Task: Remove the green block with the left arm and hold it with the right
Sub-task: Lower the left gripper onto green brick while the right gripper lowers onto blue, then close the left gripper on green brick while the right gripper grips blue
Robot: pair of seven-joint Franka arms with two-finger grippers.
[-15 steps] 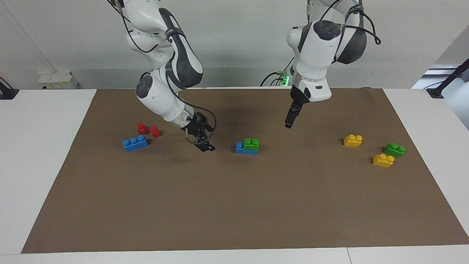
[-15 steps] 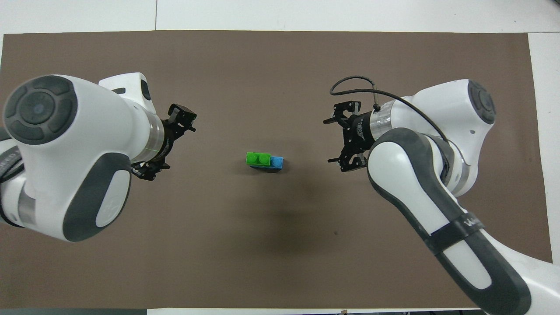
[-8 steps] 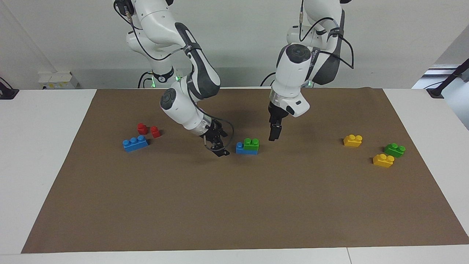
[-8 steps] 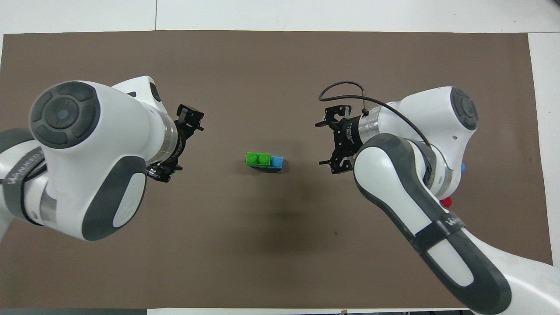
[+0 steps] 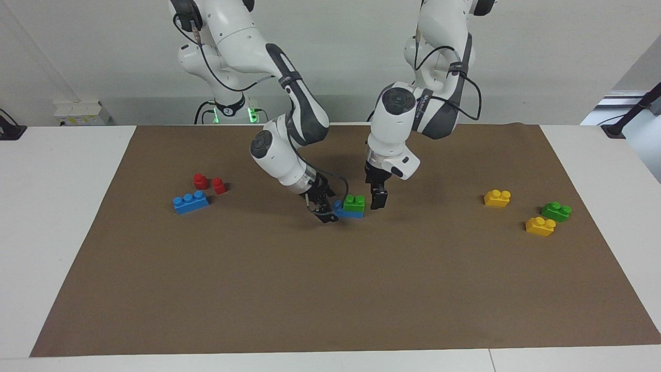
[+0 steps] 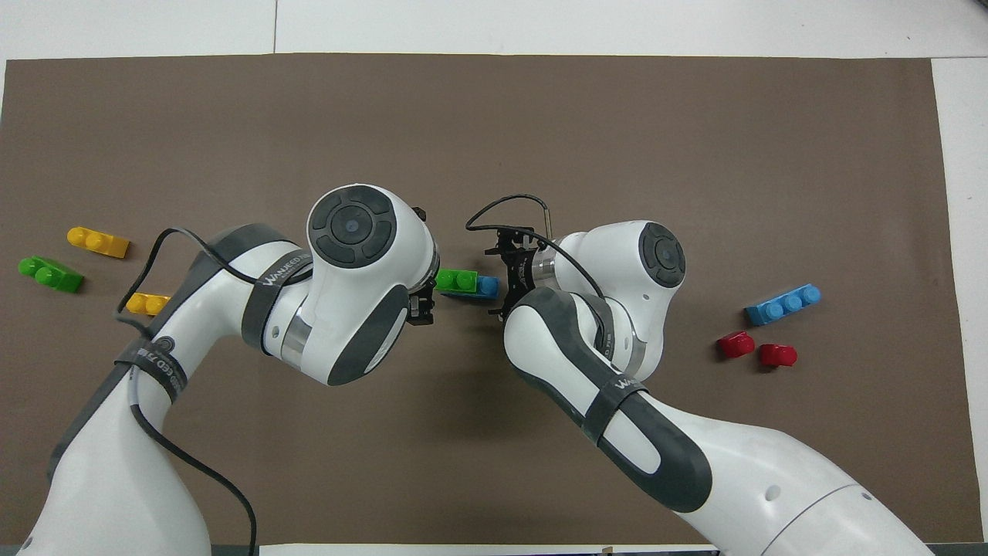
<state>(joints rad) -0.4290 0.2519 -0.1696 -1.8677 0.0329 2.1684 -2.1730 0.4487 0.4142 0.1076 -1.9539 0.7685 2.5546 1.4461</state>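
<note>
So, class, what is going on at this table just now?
Two robot arms are closing in on a two-brick stack in the middle of the mat: a green block sitting on a blue brick. The right gripper is low at the blue brick's end, fingers open around it. The left gripper hangs just beside the green block. Neither has closed yet, and the green block is not yet removed.

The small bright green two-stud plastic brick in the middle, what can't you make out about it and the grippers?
- Overhead view: left gripper hidden under its own white wrist.
- Facing view: contact between right gripper and the blue plastic brick under the green brick is too small to judge.
</note>
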